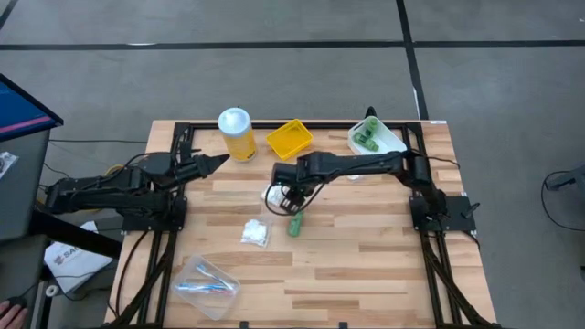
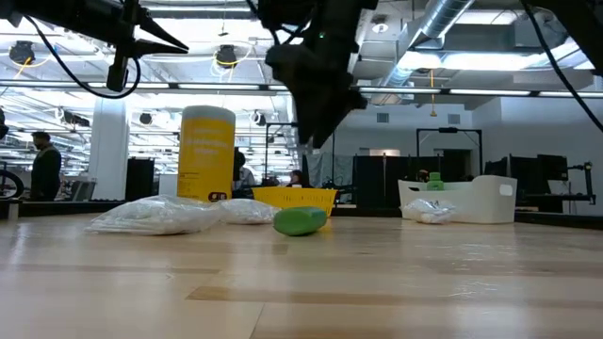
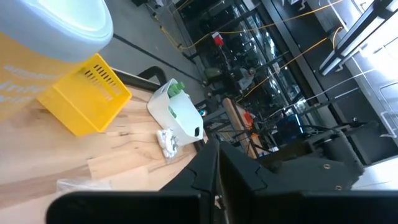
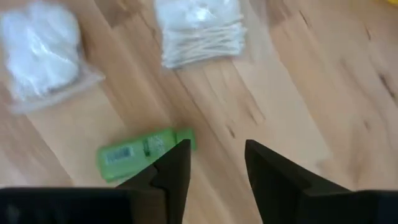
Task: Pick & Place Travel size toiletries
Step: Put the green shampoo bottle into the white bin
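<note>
A tiny green bottle (image 1: 295,224) lies on its side on the wooden table, also seen in the low view (image 2: 300,221) and the right wrist view (image 4: 140,152). Two clear packets of white contents (image 4: 40,53) (image 4: 199,25) lie close by it. My right gripper (image 4: 214,158) is open and hovers over the table just beside the bottle's cap end, well above it (image 2: 316,85). A clear tub of toothbrushes (image 1: 206,286) rests near the table's near edge. A white bin (image 1: 375,137) holds more green bottles. My left gripper (image 1: 218,163) waits shut near the yellow jar.
A tall yellow jar with a white lid (image 1: 236,133) and a yellow square tray (image 1: 289,139) stand at the far edge. Another packet (image 2: 429,214) lies beside the white bin (image 2: 462,200). Bare wood shows on the table's near right part.
</note>
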`<state>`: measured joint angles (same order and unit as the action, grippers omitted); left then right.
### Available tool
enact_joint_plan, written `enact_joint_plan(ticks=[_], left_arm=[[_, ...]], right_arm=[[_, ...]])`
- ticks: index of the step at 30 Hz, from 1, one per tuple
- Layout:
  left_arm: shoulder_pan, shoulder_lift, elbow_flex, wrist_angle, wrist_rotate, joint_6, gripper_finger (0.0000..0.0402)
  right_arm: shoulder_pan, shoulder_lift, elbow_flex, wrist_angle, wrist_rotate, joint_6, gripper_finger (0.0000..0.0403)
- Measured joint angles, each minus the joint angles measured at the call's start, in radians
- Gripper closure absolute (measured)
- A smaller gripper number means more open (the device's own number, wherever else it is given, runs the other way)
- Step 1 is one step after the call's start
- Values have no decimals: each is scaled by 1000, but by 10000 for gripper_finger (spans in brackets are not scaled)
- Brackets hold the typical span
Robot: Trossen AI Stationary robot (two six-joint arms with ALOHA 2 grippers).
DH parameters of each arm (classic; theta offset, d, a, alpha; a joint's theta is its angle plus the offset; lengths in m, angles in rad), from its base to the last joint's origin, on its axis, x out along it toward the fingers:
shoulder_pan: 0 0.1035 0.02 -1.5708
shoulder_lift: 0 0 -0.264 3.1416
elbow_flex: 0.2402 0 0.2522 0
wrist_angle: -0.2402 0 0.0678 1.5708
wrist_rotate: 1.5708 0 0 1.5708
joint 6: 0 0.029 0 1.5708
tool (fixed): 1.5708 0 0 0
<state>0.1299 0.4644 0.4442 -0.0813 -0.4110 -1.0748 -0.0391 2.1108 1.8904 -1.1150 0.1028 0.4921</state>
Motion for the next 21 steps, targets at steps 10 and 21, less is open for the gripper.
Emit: enact_joint_plan(ticks=[10,21], left_arm=[[0,0,0,9,-1,-2,389],[0,0,0,14,17,25,389]], right_arm=[[-17,26,2,-130,-54,359,190],[-43,88,-1,-10,-201,626,182]])
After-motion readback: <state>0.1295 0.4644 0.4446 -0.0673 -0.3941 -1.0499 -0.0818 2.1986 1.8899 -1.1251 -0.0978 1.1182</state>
